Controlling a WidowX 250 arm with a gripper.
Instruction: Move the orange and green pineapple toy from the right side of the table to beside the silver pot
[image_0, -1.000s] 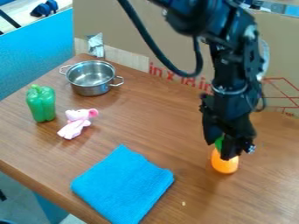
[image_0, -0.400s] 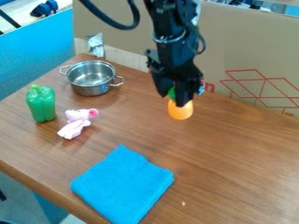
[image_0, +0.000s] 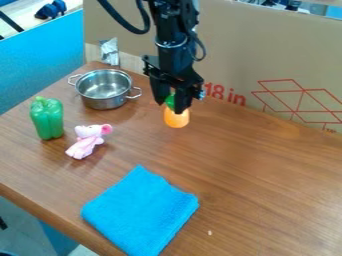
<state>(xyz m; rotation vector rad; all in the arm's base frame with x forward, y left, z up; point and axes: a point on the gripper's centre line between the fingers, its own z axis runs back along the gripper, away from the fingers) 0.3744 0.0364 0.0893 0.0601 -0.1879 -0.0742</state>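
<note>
The black gripper (image_0: 171, 104) hangs over the back middle of the table, right of the metal pot (image_0: 105, 90). Its fingers are shut on the green top of an orange toy (image_0: 176, 119), which hangs below them. The pot has two side handles and an empty-looking inside. A green pepper (image_0: 47, 118) stands upright at the left. Beside it lies a pink plush toy (image_0: 86, 140). A folded blue cloth (image_0: 140, 210) lies flat nearer the front.
The brown wooden table (image_0: 267, 190) has its front left edge running diagonally. A cardboard panel (image_0: 267, 65) stands along the back, with a silver packet (image_0: 109, 52) at its left end. A blue partition (image_0: 41, 57) rises at the left.
The gripper has moved left and toward the back, from the right side of the table to near the pot, carrying the orange toy. The other objects have stayed in place.
</note>
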